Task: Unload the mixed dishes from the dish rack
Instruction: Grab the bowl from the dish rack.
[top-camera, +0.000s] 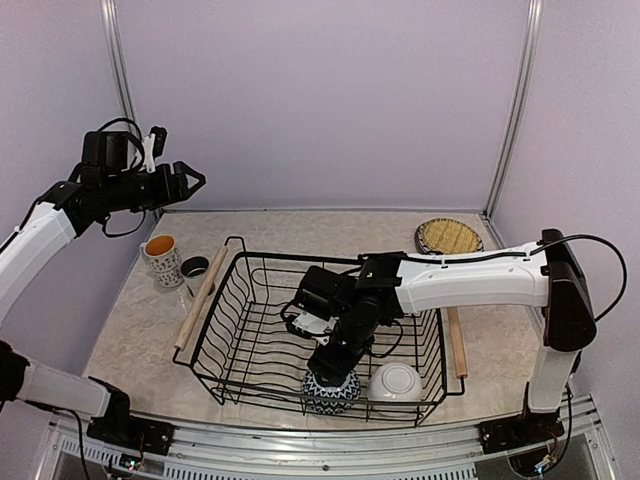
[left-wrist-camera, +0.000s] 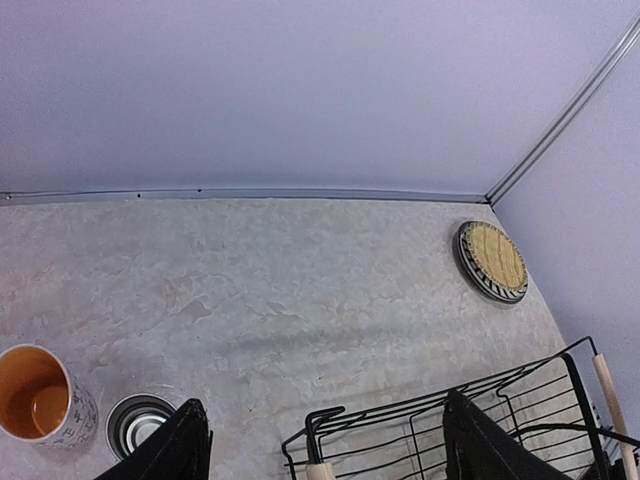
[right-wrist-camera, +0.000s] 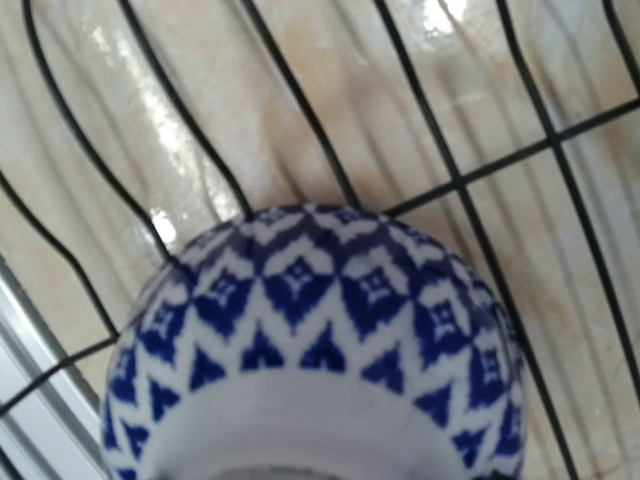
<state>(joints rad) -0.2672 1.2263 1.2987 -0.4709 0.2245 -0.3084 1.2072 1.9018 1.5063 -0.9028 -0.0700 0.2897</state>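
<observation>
Left tool (top-camera: 188, 181) raised high over the counter (top-camera: 300, 225), fingers spread wide, empty. Right tool (top-camera: 335, 368) down inside the large black wire dish rack (top-camera: 236, 300), at the blue-patterned bowl (top-camera: 330, 392); grip cannot be told. White bowl (top-camera: 395, 382) upside down beside it, also in the rack. Tall patterned cup with orange inside (top-camera: 161, 258) stands on the counter left of the rack.
</observation>
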